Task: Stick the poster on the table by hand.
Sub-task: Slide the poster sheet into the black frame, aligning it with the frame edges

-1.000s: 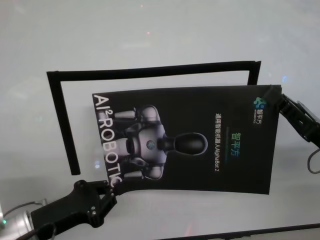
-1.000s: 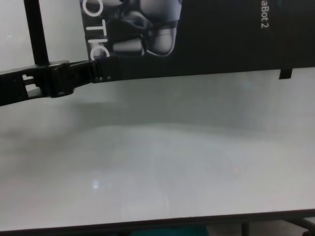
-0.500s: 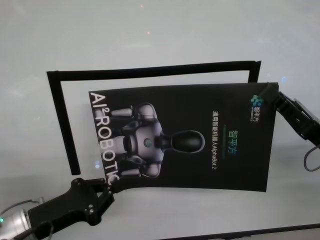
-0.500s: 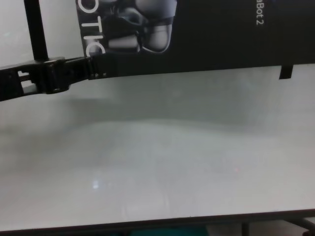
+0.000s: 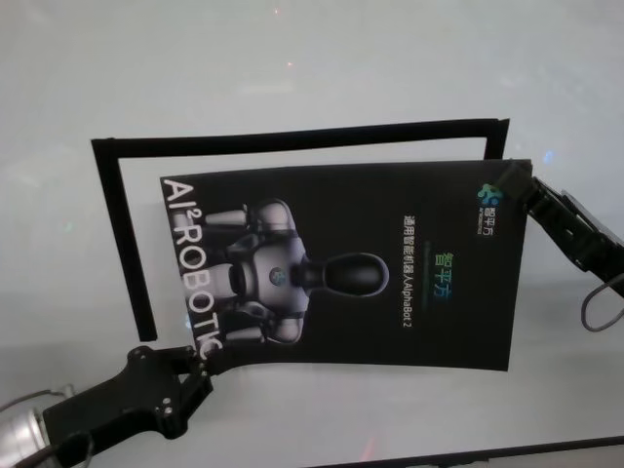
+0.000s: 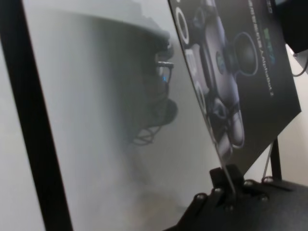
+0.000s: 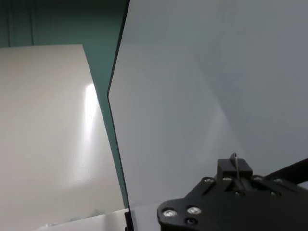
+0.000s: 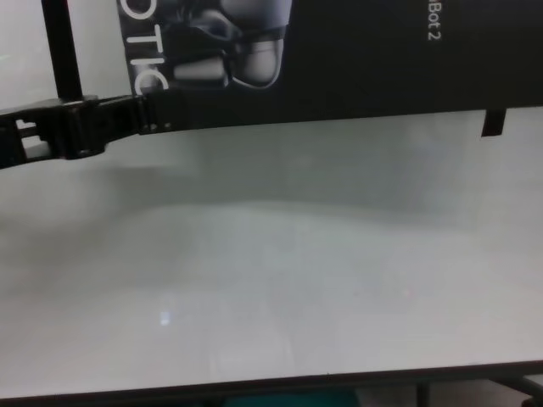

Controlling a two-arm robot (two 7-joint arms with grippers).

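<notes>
The poster (image 5: pixel 390 312), black and glossy with a grey-white robot picture and white lettering, hangs just above the table (image 5: pixel 292 58), slightly bowed. My left gripper (image 5: pixel 200 363) is shut on its near left corner, below the lettering. My right gripper (image 5: pixel 522 185) is shut on its far right corner. The chest view shows the poster's near edge (image 8: pixel 339 59) and the left gripper (image 8: pixel 148 114) pinching it. In the left wrist view the sheet (image 6: pixel 240 72) rises from the shut gripper (image 6: pixel 226 192). In the right wrist view the gripper (image 7: pixel 235 173) pinches a thin edge.
Narrow black strips lie on the table as a partial frame: one along the far side (image 5: pixel 292 139), one down the left (image 5: pixel 122 244) and a short one at the right (image 5: pixel 495 141). The table's dark front edge (image 8: pixel 339 381) runs close to me.
Both grippers have carried the poster to the left and a little farther from me, toward the corner of the strips. Both grips are unchanged.
</notes>
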